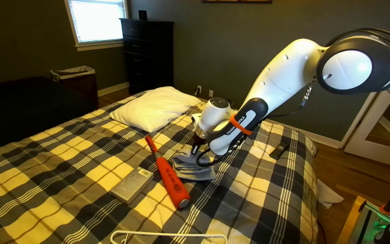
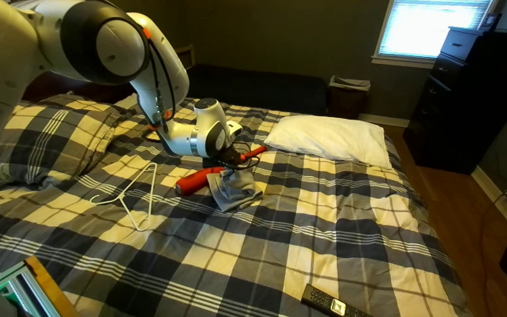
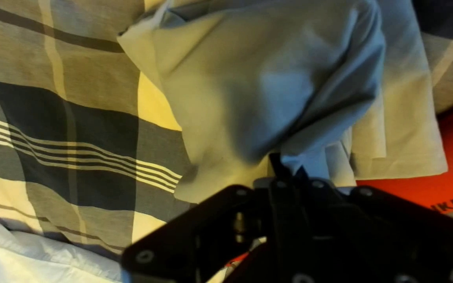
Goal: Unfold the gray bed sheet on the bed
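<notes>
Wrist view: fingers (image 3: 279, 169) narrow, tips nearly together, apparently nipping a fold of the gray sheet (image 3: 258, 78); how many layers are caught, cannot tell. Both exterior views put the sheet in a wrinkled heap on the plaid surface (image 1: 245, 203), just beside the red bat (image 1: 166, 171); touching or not, unclear. Step in hand, as I read it: parting the top layer from the heap. Pull should go away from the bat, toward the remote (image 1: 279, 150), well apart on the sheet's side; a flat box (image 1: 132, 184) near the bat's opposite side makes that direction poorer. Raise the fold only enough to free it, then draw low and slow so lower folds anchor themselves. A fast lift would likely bring the whole bundle or slip the nip. If everything follows, lower, release, take one edge farthest from the bat.
</notes>
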Robot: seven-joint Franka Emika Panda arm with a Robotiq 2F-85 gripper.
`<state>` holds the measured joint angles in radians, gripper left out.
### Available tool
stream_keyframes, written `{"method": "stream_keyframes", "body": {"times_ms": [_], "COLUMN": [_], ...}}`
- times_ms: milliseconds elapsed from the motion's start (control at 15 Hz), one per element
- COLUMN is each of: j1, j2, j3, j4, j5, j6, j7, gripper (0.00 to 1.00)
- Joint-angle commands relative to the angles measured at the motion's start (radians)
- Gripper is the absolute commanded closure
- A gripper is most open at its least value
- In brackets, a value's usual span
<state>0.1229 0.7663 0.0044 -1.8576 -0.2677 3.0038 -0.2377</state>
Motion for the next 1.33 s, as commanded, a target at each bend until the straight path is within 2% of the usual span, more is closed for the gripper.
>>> {"method": "stream_keyframes", "body": {"times_ms": [0, 267, 400, 467, 667, 733, 800, 867, 1067, 1200, 1267], "j1": [0.007, -0.030, -0.030, -0.031, -0.046, -0.032, -0.038, -0.035, -0.047, -0.027, 0.001], "j2": [0.040, 0.072, 0.102, 0.045, 0.069, 0.088, 0.093, 0.095, 0.099, 0.102, 0.106], "j3": [-0.022, -0.064, -0.120, -0.084, -0.114, -0.129, -0.121, -0.127, -0.124, -0.162, -0.214], "j4": [0.056, 0.169, 0.248, 0.160, 0.222, 0.236, 0.247, 0.251, 0.267, 0.278, 0.292], "j5": [0.025, 0.077, 0.102, 0.073, 0.082, 0.087, 0.094, 0.094, 0.103, 0.108, 0.118], "j6": [0.023, 0.090, 0.094, 0.076, 0.076, 0.077, 0.059, 0.055, 0.040, 0.057, 0.093], "j7": [0.055, 0.131, 0.173, 0.129, 0.148, 0.164, 0.167, 0.170, 0.178, 0.209, 0.256], "gripper": [0.99, 0.99, 0.99, 0.98, 0.99, 0.99, 0.73, 0.72, 0.50, 0.34, 0.27]}}
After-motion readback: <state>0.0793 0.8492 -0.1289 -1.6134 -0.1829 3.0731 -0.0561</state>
